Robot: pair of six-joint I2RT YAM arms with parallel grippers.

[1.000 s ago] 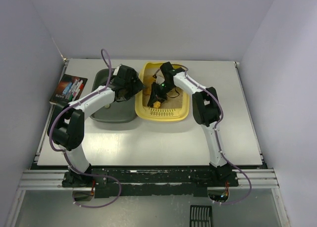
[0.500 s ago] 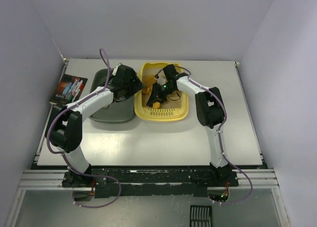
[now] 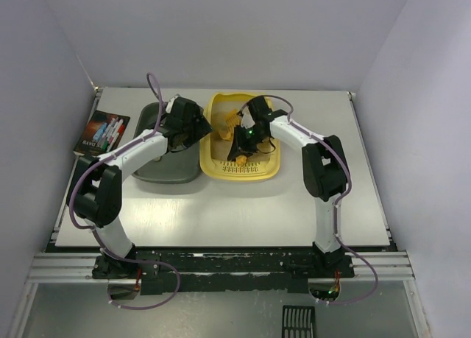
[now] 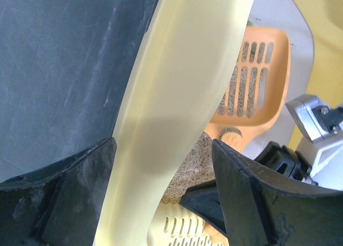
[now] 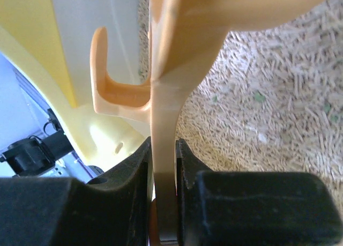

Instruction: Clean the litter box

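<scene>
At the near edge, the two arms rise from their bases and lean out over the white bench [image 3: 221, 213]. Past the middle of it lies the litter box [image 3: 266, 170], yellow, with its slotted ledge at the near end and beige litter [image 5: 257, 106] inside. Its left side sits just beside a dark grey tray [image 3: 165, 170].

The left hand [image 3: 199, 130] stands at the box's left wall. Its jaws are spread wide, one finger on the grey tray's side and the other inside the box, with the pale yellow wall running between them. A strip of litter shows between the wall and the inner finger, so the wall is not clamped.

The right hand [image 3: 241, 148] is inside the box, closed tight on the flat handle of an orange scoop [image 5: 166, 69]. The handle's hooked end sticks out to one side. From the left wrist the scoop's slotted head stands above the litter, with grains lodged in the slots.

Well to the left, at the bench's edge, lies a dark packet of coloured pens [image 3: 103, 132].
</scene>
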